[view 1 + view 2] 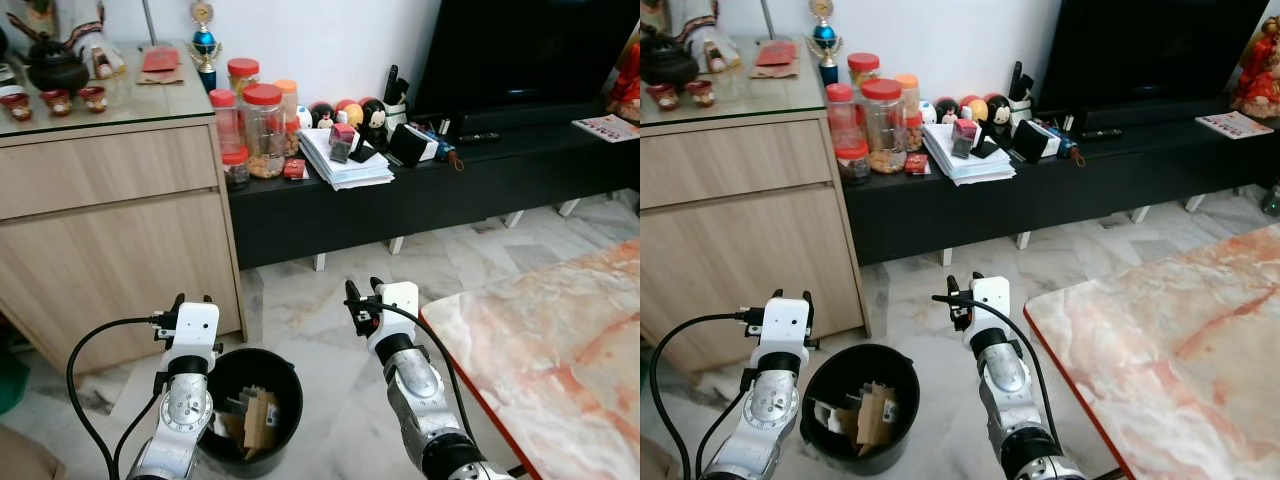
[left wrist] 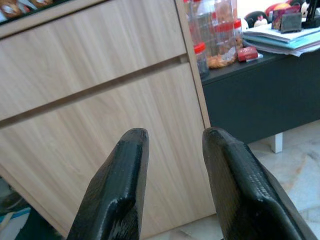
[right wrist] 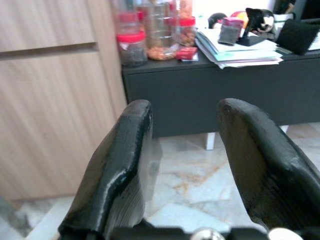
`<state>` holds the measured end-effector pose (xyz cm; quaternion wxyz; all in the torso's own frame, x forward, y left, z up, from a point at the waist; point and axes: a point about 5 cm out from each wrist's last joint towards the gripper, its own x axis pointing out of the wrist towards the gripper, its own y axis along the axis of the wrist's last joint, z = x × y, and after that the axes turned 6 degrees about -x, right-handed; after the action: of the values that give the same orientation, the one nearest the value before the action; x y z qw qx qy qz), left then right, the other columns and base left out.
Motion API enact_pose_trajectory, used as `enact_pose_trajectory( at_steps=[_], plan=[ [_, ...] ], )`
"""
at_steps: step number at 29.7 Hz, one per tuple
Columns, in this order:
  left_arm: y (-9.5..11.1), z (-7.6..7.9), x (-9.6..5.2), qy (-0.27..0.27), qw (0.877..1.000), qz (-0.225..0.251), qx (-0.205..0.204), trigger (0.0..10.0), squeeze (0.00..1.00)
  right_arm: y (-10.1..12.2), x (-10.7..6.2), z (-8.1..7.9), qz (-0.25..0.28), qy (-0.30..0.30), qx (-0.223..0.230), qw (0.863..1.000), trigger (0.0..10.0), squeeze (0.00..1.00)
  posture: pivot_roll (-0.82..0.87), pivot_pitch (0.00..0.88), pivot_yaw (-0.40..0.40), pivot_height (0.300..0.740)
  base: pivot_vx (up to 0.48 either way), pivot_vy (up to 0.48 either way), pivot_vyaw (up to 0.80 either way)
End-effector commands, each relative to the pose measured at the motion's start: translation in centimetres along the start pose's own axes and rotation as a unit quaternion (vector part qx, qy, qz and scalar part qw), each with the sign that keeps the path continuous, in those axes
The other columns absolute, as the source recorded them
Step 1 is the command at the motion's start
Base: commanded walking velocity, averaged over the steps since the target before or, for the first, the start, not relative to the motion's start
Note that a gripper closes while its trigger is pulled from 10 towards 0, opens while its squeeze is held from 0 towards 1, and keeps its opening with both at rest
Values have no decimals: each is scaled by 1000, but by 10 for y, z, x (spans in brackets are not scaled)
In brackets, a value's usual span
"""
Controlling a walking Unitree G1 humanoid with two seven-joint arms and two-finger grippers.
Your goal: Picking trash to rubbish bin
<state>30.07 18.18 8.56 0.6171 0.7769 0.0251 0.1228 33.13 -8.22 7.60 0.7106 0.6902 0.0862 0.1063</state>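
Left eye view, pincers: I see my left gripper (image 1: 190,300) at lower left, raised above the floor beside the wooden cabinet (image 1: 110,220), and my right gripper (image 1: 362,293) at lower centre, near the marble table (image 1: 560,340); both carry nothing.
Left eye view, containers: the black rubbish bin (image 1: 285,395) stands on the floor at bottom centre between my two arms, with brown card scraps and paper trash (image 1: 255,418) inside.
Right eye view, shelf: red-lidded jars (image 1: 880,125) with brown contents stand at upper centre on the black TV bench (image 1: 1090,190), beside a stack of papers (image 1: 965,158).
Left wrist view, pincer: black fingers (image 2: 120,195) parted, gap empty, facing the cabinet front.
Right wrist view, pincer: fingers (image 3: 120,170) spread apart, touching nothing, pointing at the bench and jars.
Writing: I cannot read any label; all are too small.
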Motion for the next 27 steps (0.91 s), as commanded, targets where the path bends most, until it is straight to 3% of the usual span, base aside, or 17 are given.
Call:
enact_pose_trajectory(
  at_steps=[1, 27],
  plan=[
    [0, 3, 0, -6, 1000, 0, 1, 10000, 0, -3, -2, 1, -5, 1, -2, 1000, 10000, 0, 3, 38, -50, 740, 0, 0, 0],
    [0, 2, 2, -4, 1000, -1, -4, 10000, 0, -7, -4, 3, -12, 1, -4, 1000, 10000, 0, 0, 64, -60, 740, -222, 0, 0]
  ],
)
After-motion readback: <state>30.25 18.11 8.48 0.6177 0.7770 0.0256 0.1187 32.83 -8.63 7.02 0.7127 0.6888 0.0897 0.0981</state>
